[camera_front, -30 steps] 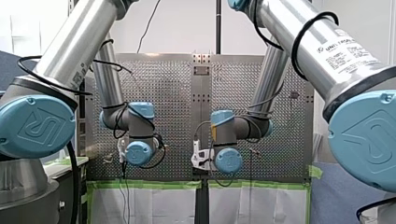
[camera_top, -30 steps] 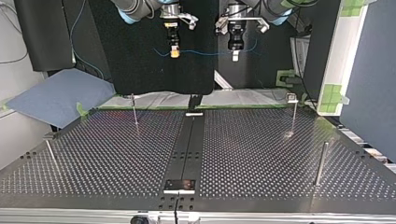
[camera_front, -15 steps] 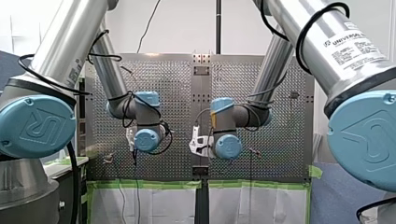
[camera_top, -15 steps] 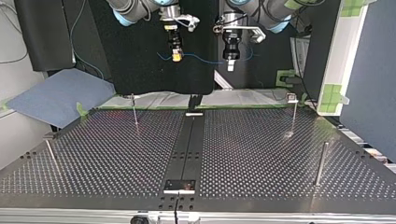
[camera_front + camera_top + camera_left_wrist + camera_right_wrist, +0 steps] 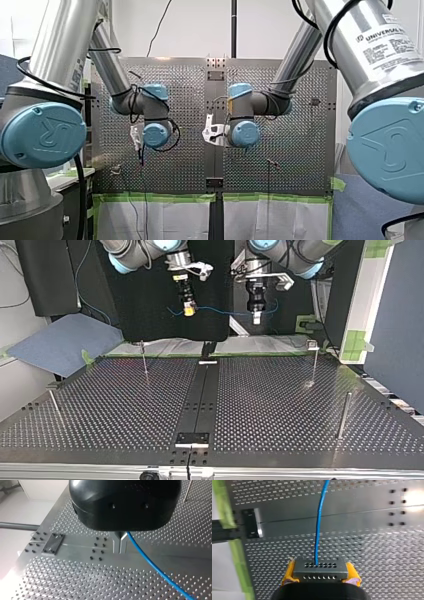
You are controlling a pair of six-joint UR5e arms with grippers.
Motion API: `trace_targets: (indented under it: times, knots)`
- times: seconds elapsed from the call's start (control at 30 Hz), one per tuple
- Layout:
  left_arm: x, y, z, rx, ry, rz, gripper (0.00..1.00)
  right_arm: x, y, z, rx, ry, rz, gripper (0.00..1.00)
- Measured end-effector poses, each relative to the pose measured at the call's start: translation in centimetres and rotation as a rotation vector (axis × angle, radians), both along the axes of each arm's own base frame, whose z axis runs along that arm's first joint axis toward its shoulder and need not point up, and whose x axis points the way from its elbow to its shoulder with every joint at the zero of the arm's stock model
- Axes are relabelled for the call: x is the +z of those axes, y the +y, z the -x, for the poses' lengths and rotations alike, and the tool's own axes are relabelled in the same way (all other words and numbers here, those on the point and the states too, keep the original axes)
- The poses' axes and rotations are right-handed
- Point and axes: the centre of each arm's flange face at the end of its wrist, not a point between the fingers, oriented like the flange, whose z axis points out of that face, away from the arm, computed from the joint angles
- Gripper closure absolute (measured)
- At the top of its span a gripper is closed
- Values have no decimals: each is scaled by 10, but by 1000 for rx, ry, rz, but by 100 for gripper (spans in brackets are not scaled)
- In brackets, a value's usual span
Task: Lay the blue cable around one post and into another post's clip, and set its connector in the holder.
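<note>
A thin blue cable point(image 5: 220, 311) hangs stretched between my two grippers, high above the far edge of the perforated table point(image 5: 280, 405). In the top view my right gripper point(image 5: 188, 310), with yellow pads, is at the left and my left gripper point(image 5: 256, 316), black, is at the right. The right wrist view shows the right gripper point(image 5: 321, 574) shut on the grey connector point(image 5: 319, 567), the cable point(image 5: 319, 522) running straight ahead from it. In the left wrist view the metal fingers of the left gripper point(image 5: 120, 535) are shut on the cable point(image 5: 155, 567), which trails away beside them.
Thin posts stand on the table: one at the back left point(image 5: 144, 360), a clip-topped one at the back right point(image 5: 314, 364), one at the right point(image 5: 343, 415) and one at the left point(image 5: 54, 404). A black strip point(image 5: 200, 395) runs down the middle to a small plate point(image 5: 192, 438).
Both arms have carried the cable further out over the table; in the top view both grippers now sit lower. The grips on the cable and connector are unchanged.
</note>
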Motion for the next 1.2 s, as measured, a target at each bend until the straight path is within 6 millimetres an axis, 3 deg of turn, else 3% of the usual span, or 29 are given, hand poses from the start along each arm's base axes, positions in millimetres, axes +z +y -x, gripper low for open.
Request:
trace_targets:
  times: [0.53, 1.0, 1.2]
  knots:
    - [43, 49, -25, 91, -23, 32, 100, 106, -30, -14, 3, -87, 87, 100]
    - [78, 78, -36, 157, -111, 173, 100, 215, -27, -29, 117, -134, 214, 100]
    - [105, 86, -41, 176, -146, 209, 100, 238, -26, -40, 175, -148, 239, 100]
